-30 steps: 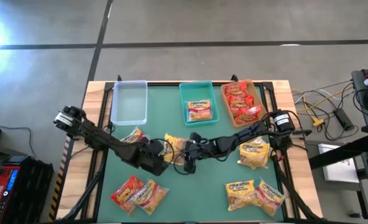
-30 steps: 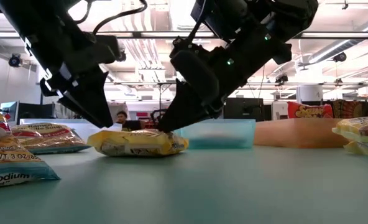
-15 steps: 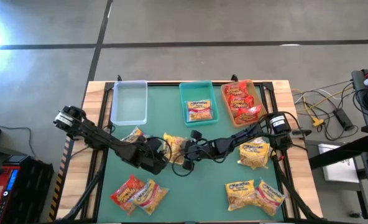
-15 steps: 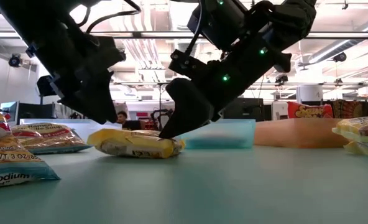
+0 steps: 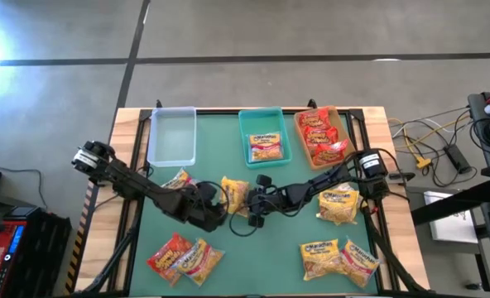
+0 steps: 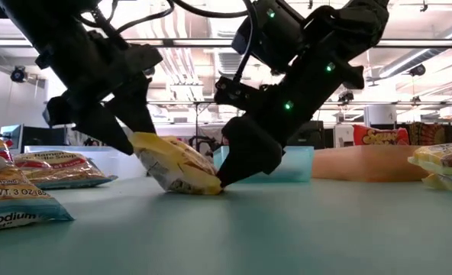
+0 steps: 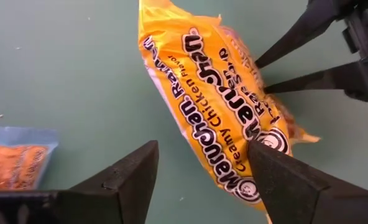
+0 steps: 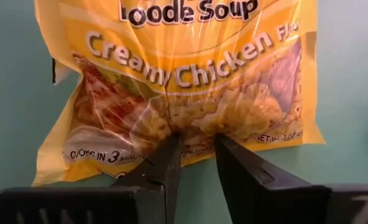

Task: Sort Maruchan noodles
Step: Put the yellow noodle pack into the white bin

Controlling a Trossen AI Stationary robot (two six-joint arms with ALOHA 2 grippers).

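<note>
Two dark arms meet over the middle of a green desk (image 5: 261,257) in the overhead view, where a yellow noodle packet (image 5: 235,195) lies between them. The left pincer (image 5: 218,209) sits at the packet's left side and the right pincer (image 5: 254,204) at its right edge. Along the far edge stand a clear bin (image 5: 172,136), a teal bin (image 5: 263,137) holding one yellow packet, and a tan bin (image 5: 321,135) holding red packets. More packets lie scattered: one left of the arms, a red and yellow pair (image 5: 184,257) near the front left, one by the right arm and two at the front right.

At desk height, the yellow packet (image 6: 176,163) is tilted, one end raised against the left pincer (image 6: 130,130) and the low end on the desk, where the right pincer (image 6: 227,177) is clamped on its corner. Other packets (image 6: 16,200) lie at the picture's left edge, and the teal bin (image 6: 291,163) and tan bin (image 6: 359,163) stand behind.

The left wrist camera shows that pincer's fingers (image 7: 131,177) spread wide, one touching the packet (image 7: 218,99), printed "Maruchan Creamy Chicken", without gripping it.

The right wrist camera shows its two fingers (image 8: 165,168) pinched on the packet's (image 8: 184,87) bottom seam.
</note>
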